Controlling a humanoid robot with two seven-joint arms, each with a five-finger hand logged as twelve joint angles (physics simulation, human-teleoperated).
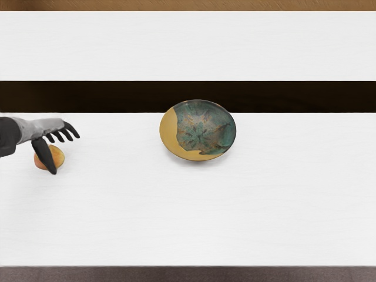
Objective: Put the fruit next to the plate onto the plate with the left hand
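I found the fruit (57, 155), a small orange-coloured piece, lying on the white table (188, 211) near its left edge, well apart from the plate (198, 130) and not on it. The left hand (50, 132) was directly at the fruit, its arm entering from the left edge. The four fingers (70, 129) were spread and pointing away to the right, and the thumb (46, 155) crossed in front of the fruit. I judged the hand open and holding nothing; whether the thumb touched the fruit I could not tell from this view. The plate, a round glazed dish in green and ochre, sat near the far edge of the table at about its middle, with nothing on it. Progress, in my judgement: the reach had arrived at the fruit, and no grasp was made. The closing of the fingers, the lift, the carry rightward and the setting down on the plate all remained. Count: one fruit, one plate, one hand in view. The right arm did not appear.
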